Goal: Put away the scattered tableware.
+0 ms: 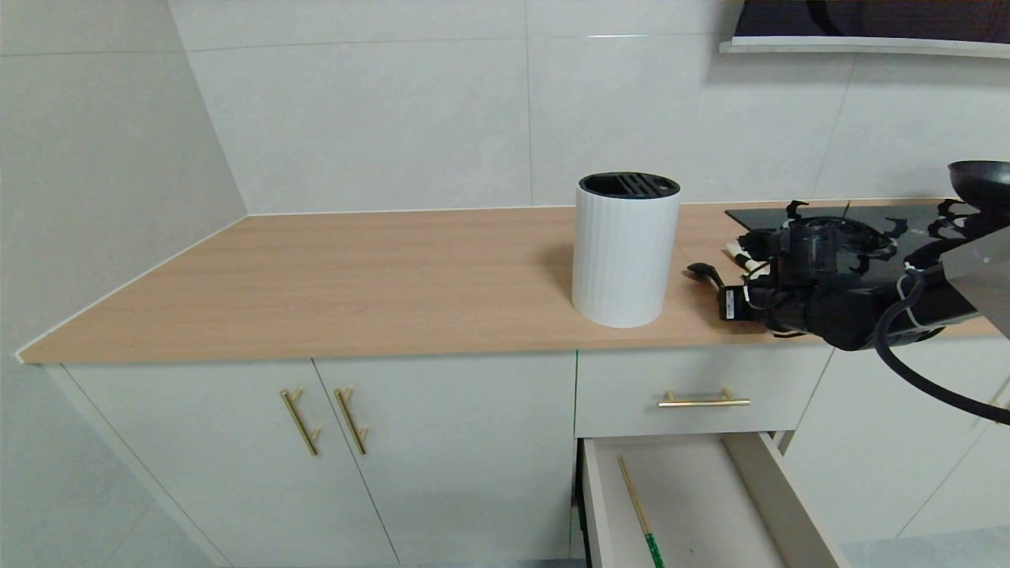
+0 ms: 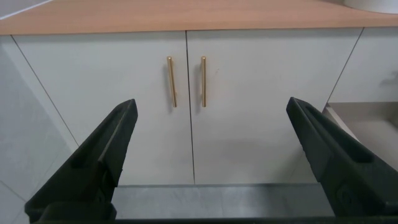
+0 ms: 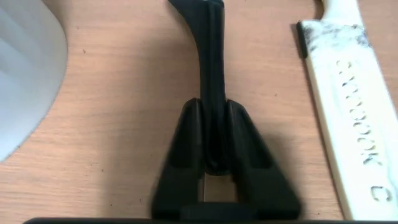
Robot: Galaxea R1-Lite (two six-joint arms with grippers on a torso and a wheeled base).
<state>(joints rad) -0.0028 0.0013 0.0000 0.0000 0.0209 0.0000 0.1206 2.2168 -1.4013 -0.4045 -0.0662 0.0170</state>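
Wooden countertop (image 1: 355, 276): right fingers (image 3: 180, 162) clamp black handle (image 3: 208, 56) beside lettered white utensil (image 3: 348, 106); left fingers (image 2: 99, 162) spread.

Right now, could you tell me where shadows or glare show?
Head view: the white holder casts a soft shadow leftward on the countertop; a pale streak of glare crosses the wall tile. Right wrist view: even light on the black handle in the jaws of the right gripper. Left wrist view: cabinet doors evenly lit, no glare.

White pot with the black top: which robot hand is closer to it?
Right. The right hand is over the counter just beside the white pot, shut on a black handle. The left hand is down in front of the cupboard doors, below the counter.
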